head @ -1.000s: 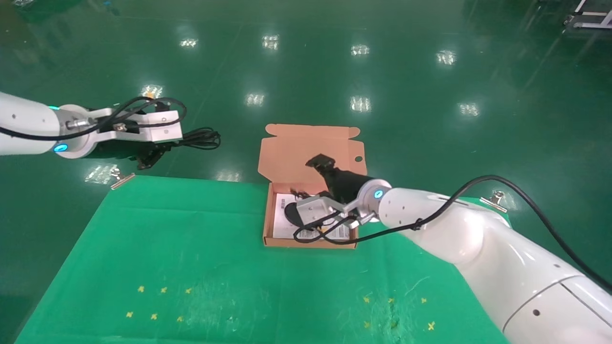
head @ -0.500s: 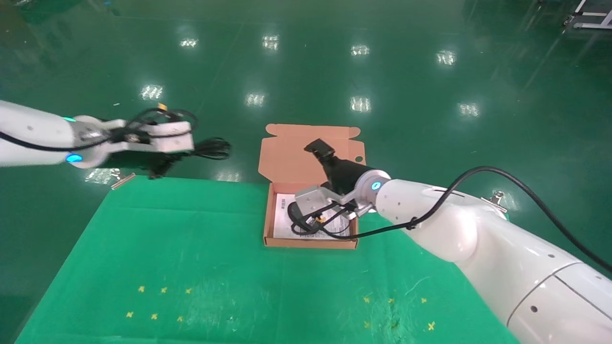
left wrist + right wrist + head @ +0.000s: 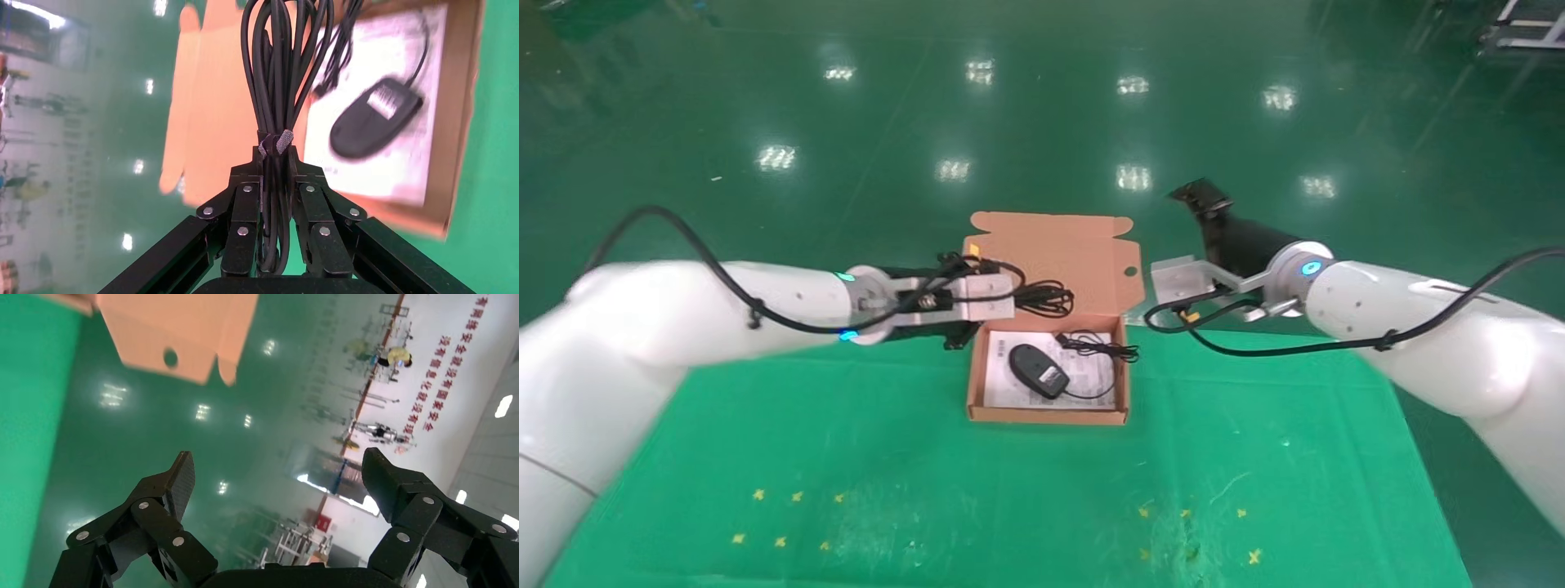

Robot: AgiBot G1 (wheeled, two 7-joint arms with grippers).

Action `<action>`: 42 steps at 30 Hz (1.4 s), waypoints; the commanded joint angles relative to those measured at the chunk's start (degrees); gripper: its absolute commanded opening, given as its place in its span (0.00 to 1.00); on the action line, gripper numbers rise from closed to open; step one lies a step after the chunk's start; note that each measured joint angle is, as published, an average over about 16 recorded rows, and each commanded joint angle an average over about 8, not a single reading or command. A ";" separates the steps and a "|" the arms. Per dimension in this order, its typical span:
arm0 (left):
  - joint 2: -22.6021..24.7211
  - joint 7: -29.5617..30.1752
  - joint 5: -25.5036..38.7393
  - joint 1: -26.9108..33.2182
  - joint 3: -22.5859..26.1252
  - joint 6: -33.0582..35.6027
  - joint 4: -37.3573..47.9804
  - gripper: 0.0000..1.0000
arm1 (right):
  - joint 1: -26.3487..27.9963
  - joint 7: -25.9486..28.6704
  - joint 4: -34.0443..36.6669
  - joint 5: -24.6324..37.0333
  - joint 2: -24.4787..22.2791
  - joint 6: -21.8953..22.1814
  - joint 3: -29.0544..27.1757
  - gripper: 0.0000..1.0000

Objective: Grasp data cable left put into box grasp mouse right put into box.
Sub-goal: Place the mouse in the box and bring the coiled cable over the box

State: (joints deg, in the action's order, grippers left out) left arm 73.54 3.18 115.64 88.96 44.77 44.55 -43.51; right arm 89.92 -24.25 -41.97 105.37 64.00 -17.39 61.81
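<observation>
Green cloth (image 3: 887,457) bears box (image 3: 1048,415) holding mouse (image 3: 1037,370); left pincer (image 3: 276,177) clamps data cable (image 3: 281,67), right pincer (image 3: 278,474) apart.

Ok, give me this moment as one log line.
left gripper: shut on data cable, beside box | right gripper: open, clear of box | mouse: in box

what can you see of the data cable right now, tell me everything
The data cable is a thin, glossy black cord folded into a long bundle of parallel loops, cinched near one end by a small grey tie. The left pincer is shut on it just below that tie, holding it in the air. Seen from the head camera, the bundle hangs beyond the pincer, over the back edge of the box, in front of the open lid. It is not yet inside and touches only the pincer.
</observation>
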 commanded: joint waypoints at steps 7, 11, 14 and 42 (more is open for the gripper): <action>4.82 -8.31 -6.75 -1.04 2.81 -6.47 6.79 0.18 | 0.38 5.25 -6.66 3.53 -6.39 -1.55 -0.85 1.00; 5.20 -9.67 -9.87 -1.09 5.25 -8.32 7.51 0.68 | 0.20 7.45 -8.56 5.45 -7.42 -2.02 -0.96 1.00; 5.36 -10.06 -10.92 -1.01 6.32 -9.01 7.90 1.00 | 0.19 8.09 -9.17 6.20 -7.82 -2.18 -1.00 1.00; 3.67 -10.71 -11.67 5.46 4.10 -17.19 6.04 1.00 | 4.72 6.13 -9.77 7.45 -7.36 -2.09 -1.64 1.00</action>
State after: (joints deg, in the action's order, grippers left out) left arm 77.09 -7.32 103.61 93.63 48.98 28.32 -37.56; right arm 94.19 -18.02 -51.79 112.76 56.66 -19.80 60.25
